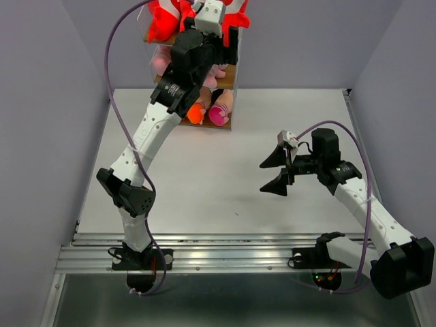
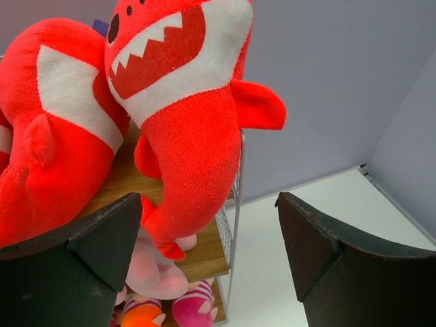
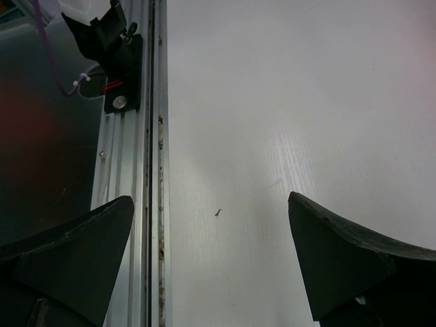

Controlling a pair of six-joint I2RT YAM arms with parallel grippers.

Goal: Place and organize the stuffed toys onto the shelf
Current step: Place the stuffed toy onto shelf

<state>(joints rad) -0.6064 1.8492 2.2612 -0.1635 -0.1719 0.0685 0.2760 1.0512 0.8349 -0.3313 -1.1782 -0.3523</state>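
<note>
The shelf [image 1: 229,76] stands at the back of the table, its wooden boards [image 2: 204,253] in a white wire frame [image 2: 236,218]. Three red sharks lie on its top board: one [image 2: 184,102] leans over the right edge with its tail hanging down, the others are to its left. Pink toys [image 2: 153,272] fill the middle board. Striped pink [image 2: 196,306] and orange [image 2: 139,315] feet show on the bottom one. My left gripper [image 2: 210,204] is open right in front of the leaning shark, gripping nothing. My right gripper [image 1: 274,170] hangs open and empty over the table.
The white table [image 1: 225,191] lies between grey walls. An aluminium rail [image 1: 225,253] runs along its near edge and carries both arm bases. A purple cable [image 1: 112,61] loops up beside the left arm, left of the shelf.
</note>
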